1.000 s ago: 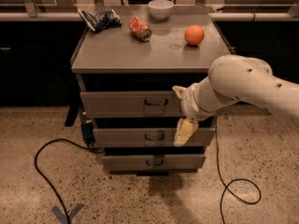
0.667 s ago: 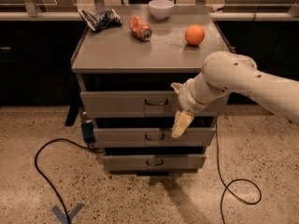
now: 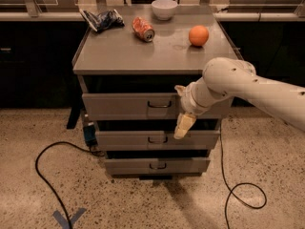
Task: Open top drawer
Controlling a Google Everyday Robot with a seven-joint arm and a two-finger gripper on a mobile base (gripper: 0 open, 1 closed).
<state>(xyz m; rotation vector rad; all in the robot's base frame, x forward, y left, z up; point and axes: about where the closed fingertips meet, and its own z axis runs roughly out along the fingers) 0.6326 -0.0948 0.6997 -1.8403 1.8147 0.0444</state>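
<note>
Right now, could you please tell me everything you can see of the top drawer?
The top drawer is grey metal, the widest of three fronts, just under the cabinet top, with a small dark wire handle at its centre. No interior shows. The open hand hangs before it, right of the handle; contact is unclear.

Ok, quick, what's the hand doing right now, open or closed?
Hand: open, holding nothing, in front of the top drawer, just right of its handle.
</note>
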